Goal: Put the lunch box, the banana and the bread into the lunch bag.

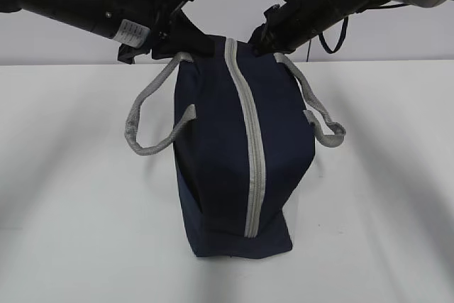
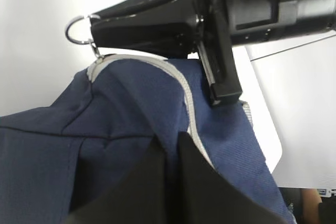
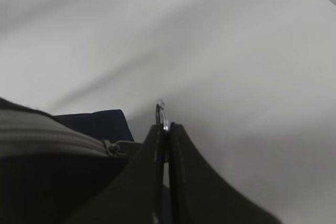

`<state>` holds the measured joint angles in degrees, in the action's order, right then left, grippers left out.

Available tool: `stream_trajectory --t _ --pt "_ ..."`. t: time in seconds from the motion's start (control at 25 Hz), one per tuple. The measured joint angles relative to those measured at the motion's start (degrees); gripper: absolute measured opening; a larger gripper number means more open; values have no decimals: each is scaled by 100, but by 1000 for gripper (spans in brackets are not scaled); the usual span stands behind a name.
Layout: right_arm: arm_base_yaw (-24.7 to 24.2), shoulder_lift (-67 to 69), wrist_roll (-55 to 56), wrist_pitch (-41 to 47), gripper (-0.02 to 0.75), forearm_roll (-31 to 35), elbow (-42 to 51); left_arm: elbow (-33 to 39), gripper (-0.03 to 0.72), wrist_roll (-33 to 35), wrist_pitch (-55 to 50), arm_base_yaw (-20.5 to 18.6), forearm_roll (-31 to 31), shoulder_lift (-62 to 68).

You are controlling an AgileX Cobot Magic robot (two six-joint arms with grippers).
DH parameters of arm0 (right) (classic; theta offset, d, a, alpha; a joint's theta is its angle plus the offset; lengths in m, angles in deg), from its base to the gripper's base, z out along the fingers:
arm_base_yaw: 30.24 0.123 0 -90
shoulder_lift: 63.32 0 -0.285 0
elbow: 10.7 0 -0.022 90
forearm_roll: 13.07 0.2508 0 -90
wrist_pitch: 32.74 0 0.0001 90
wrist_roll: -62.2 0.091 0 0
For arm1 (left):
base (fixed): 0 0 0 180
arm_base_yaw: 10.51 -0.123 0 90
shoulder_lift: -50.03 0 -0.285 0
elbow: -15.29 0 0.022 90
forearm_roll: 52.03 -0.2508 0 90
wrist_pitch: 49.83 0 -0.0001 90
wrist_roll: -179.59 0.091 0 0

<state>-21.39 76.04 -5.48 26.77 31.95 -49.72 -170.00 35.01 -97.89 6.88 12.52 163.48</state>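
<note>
Lunch bag (image 1: 227, 154) stands upright near the middle of the white desk (image 1: 71, 211), navy fabric, grey zipper strip (image 1: 250, 147) running over the top and down the near face — closed along all of its visible length. Two grey webbing handles (image 1: 145, 122) droop loose, one to each side.

Lunch box, banana and bread: none in sight in any view. Whether they are inside the bag cannot be told.

Left gripper (image 2: 169, 150) is clenched on a fold of the blue cloth at the top of the bag, fabric puckered around it. Right gripper (image 3: 167, 129) is pinched shut on the metal ring pull (image 2: 79, 29) at the zipper's far end, the ring's edge peeking out between its tips.

Handling, as judged: the bag is soft and light, so it will crumple or tip if tugged from one point only. The ring is small, hard and likely slippery; the cloth gives a surer hold. Best held at the top seam beside the zipper, braced against the pull.
</note>
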Motion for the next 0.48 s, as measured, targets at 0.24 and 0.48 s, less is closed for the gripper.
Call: stream_trajectory --t 0.24,0.48 --pt "-9 0 63 12 -16 27 0 0 6 48 12 11 -32 -49" --pt "-91 0 63 14 199 791 -16 -19 274 54 127 17 -315 -138"
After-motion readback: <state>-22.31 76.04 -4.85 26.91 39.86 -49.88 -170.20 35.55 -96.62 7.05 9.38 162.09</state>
